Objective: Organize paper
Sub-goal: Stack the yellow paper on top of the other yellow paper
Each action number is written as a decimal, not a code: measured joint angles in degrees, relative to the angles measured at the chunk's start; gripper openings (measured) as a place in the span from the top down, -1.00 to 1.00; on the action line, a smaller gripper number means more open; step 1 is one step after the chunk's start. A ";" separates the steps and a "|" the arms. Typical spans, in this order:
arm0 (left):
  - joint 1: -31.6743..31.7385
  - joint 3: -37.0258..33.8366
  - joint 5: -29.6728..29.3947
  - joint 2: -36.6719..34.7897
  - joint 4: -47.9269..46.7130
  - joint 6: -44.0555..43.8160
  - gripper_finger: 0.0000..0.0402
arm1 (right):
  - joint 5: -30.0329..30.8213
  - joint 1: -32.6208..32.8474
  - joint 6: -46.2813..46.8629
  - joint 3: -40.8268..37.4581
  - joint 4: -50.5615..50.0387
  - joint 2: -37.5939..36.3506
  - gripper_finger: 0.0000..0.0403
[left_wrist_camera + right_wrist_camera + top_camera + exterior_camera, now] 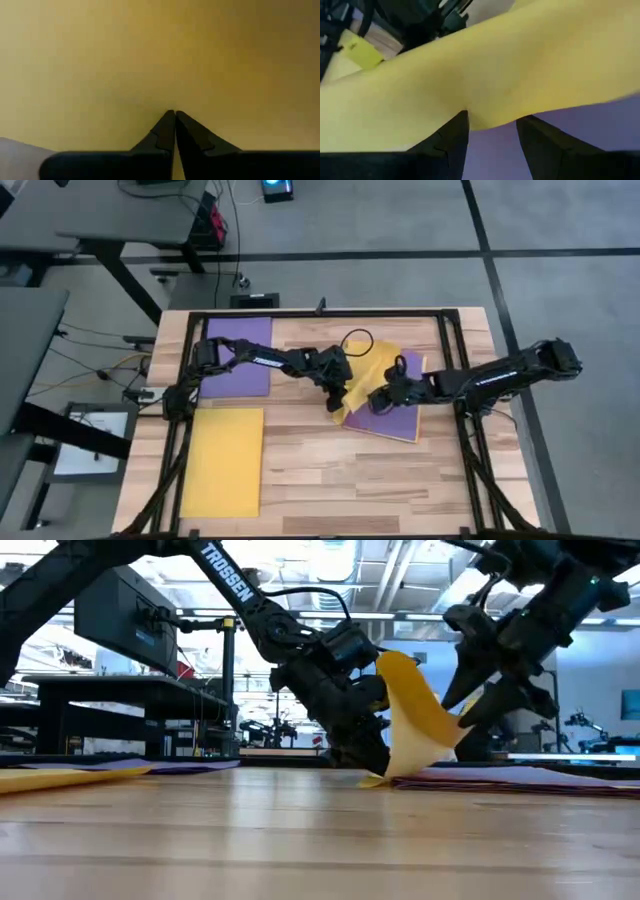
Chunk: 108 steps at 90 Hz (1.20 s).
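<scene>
A yellow sheet of paper (372, 370) curls up off a purple sheet (398, 422) at the table's middle. In the low view the yellow sheet (415, 705) stands as a tall curl with its lower edge on the purple sheet (520, 778). My left gripper (338, 396) is shut on the yellow sheet's left side. My right gripper (385, 398) is open just right of it, its fingers (457, 135) at the curled sheet's lower edge (490, 120), above the purple sheet (600, 125). Another purple sheet (237, 356) and another yellow sheet (222, 462) lie flat at the left. My left gripper pinches the yellow sheet (172, 100) between its two shut fingers (162, 132), near the sheet's left edge (340, 408), slanting down from the table's left. The held part is down at table level and the sheet bends upward, while its lower edge (375, 780) stays on the purple sheet. My right gripper's open fingers stand on either side of the curl's lower edge; whether they touch it I cannot tell.
A black frame (300, 314) runs around the wooden table top (330, 480). A black cable loop (357, 340) lies just beyond the yellow sheet. Bare wood shows at the near middle and near right.
</scene>
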 joint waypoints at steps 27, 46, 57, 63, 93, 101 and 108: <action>0.01 0.00 0.20 -0.02 -0.01 0.02 1.00 | 3.71 -0.35 17.96 0.00 -2.16 0.02 0.07; 0.01 0.00 1.08 0.00 -0.35 -0.02 1.00 | 12.46 -0.31 19.14 0.00 -0.23 -0.16 -0.05; 0.01 0.00 1.33 0.00 -1.13 0.04 1.00 | 12.39 0.09 17.92 0.00 3.25 -0.72 -0.05; 0.01 0.00 1.35 0.00 -1.37 0.04 1.00 | 12.36 0.30 18.17 0.00 4.75 -1.03 -0.04; 0.01 0.00 1.32 0.00 -1.38 0.04 1.00 | 10.43 -1.90 25.05 -0.07 -2.17 -1.70 -0.03; 0.01 0.00 1.28 0.00 -1.38 0.03 1.00 | 9.36 -2.87 24.34 -0.04 -3.61 -1.70 -0.02; 0.01 0.00 1.28 0.00 -1.36 0.04 1.00 | 6.36 -4.18 20.43 -0.04 -3.62 -1.68 0.02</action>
